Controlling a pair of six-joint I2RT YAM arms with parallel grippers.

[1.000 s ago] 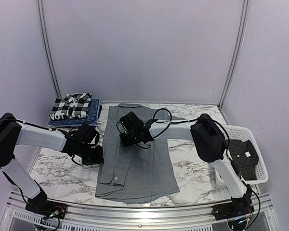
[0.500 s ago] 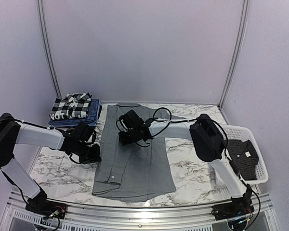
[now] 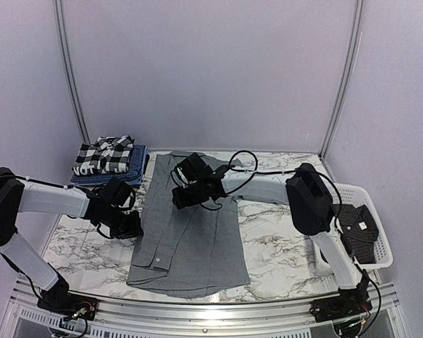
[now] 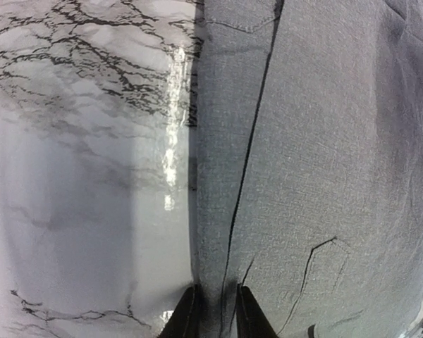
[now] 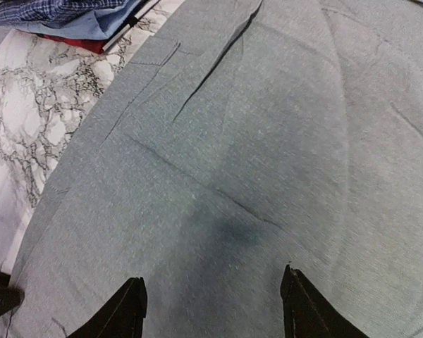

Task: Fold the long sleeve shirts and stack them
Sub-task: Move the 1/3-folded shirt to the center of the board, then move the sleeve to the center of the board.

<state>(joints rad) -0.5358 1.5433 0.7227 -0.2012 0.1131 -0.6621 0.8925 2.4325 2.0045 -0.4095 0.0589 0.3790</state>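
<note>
A plain grey long sleeve shirt [image 3: 197, 239] lies flat down the middle of the marble table, also filling the right wrist view and the right half of the left wrist view. My left gripper [image 3: 130, 224] [image 4: 215, 313] sits low at the shirt's left edge, its jaws slightly parted with the edge of the cloth lying between them. Over the upper part of the shirt hovers my right gripper [image 3: 183, 197] [image 5: 211, 296], open wide with nothing in it. A folded checked shirt [image 3: 103, 155] rests on a folded blue shirt [image 3: 130, 172] at the back left. A dark shirt [image 3: 352, 222] lies in the basket.
The white slatted basket [image 3: 381, 260] stands at the right edge of the table. Bare marble [image 4: 77, 141] lies to the left of the grey shirt. The folded stack's blue cloth [image 5: 70, 14] shows at the top left of the right wrist view.
The grey shirt has slid to the left. My left gripper moved left with it and its jaws have parted a little. The right gripper's jaws opened wider.
</note>
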